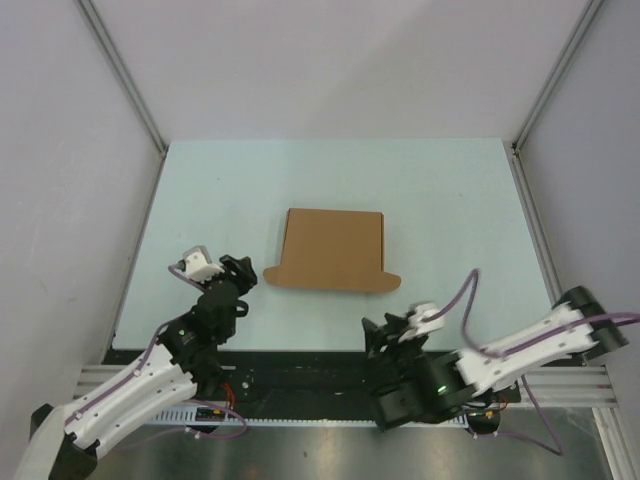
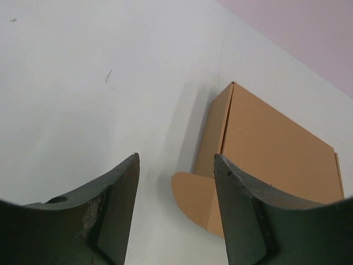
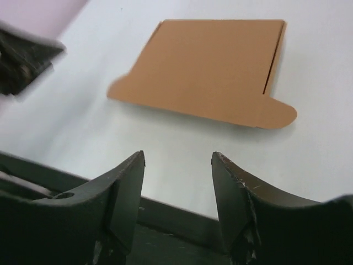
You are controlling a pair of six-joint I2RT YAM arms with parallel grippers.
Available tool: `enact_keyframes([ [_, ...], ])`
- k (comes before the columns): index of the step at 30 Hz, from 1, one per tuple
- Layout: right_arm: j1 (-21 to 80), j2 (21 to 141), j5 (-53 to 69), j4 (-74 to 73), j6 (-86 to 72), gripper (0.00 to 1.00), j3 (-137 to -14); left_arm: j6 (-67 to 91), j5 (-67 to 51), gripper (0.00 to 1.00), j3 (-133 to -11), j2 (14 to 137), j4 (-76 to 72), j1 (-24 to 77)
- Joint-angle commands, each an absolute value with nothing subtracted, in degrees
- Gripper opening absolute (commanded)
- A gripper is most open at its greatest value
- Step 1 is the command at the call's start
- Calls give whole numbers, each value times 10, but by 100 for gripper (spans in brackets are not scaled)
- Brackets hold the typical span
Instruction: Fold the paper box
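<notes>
The paper box (image 1: 332, 250) is a flat brown cardboard carton lying on the table's middle, with rounded tabs sticking out at its near left and near right corners. It shows in the left wrist view (image 2: 276, 143) and the right wrist view (image 3: 212, 69). My left gripper (image 1: 238, 272) is open and empty, just left of the box's near left tab (image 2: 193, 193). My right gripper (image 1: 385, 330) is open and empty, above the table's near edge, a little short of the box's near right tab (image 3: 276, 113).
The pale green table (image 1: 200, 200) is walled by white panels on the left, back and right. A black strip and metal rail (image 1: 300, 375) run along the near edge by the arm bases.
</notes>
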State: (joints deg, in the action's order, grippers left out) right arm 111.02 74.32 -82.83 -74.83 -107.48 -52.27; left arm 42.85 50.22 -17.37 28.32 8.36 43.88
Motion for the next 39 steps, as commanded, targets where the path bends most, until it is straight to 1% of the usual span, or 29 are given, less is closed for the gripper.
enact_keyframes([
  [1,1040,501,-736,-360,-503,64,-508,484,488,61,-201,308,98,439],
  [2,914,397,-629,-134,-345,66,-461,483,483,61,-209,315,91,439],
  [3,839,366,-432,-103,-312,68,-456,476,468,62,-218,331,88,437],
  [4,768,353,-362,-99,-313,69,-464,469,462,63,-242,340,89,436],
  [5,625,382,-260,-144,-301,69,-485,462,455,65,-257,346,95,432],
  [6,574,421,-221,-187,-292,71,-563,441,447,67,-271,357,98,431],
  [7,534,457,-194,-218,-276,76,-594,433,440,70,-300,361,103,427],
  [8,515,489,-188,-247,-259,78,-621,425,434,82,-313,363,118,425],
  [9,526,553,-221,-254,-218,81,-652,421,429,86,-329,361,124,422],
  [10,540,578,-262,-253,-188,87,-662,418,407,90,-331,359,126,411],
  [11,554,603,-374,-230,-159,90,-663,411,388,94,-334,356,125,403],
  [12,568,633,-420,-210,-143,97,-663,403,371,97,-335,345,127,397],
  [13,558,641,-436,-194,-150,100,-661,402,352,98,-331,337,128,393],
  [15,497,633,-237,-141,-166,100,-648,403,339,93,-311,310,108,388],
  [16,437,627,-158,-122,-163,100,-627,410,335,90,-282,300,99,388],
  [17,441,629,-137,-95,-138,99,-624,425,340,83,-270,291,101,387],
  [18,464,639,-178,-95,-94,98,-627,464,344,79,-260,276,108,386],
  [19,542,662,-232,-99,-51,97,-631,475,345,77,-240,269,112,385],
  [20,576,681,-344,-105,27,97,-633,482,350,76,-232,265,120,385],
  [21,604,695,-383,-111,43,98,-633,502,356,76,-226,259,129,386],
  [23,649,718,-423,-133,48,96,-623,531,371,77,-210,260,159,383],
  [25,683,728,-466,-110,93,95,-598,576,389,77,-200,265,175,384],
  [26,719,740,-499,-83,114,94,-587,590,390,78,-198,266,184,382],
  [29,757,772,-518,-67,150,90,-558,648,383,80,-182,265,203,382],
  [33,778,801,-505,-32,174,87,-526,714,383,78,-163,265,222,382],
  [34,782,805,-499,-24,186,85,-521,719,386,77,-155,266,223,382],
  [39,801,841,-482,27,211,81,-500,741,379,76,-146,289,214,383],
])
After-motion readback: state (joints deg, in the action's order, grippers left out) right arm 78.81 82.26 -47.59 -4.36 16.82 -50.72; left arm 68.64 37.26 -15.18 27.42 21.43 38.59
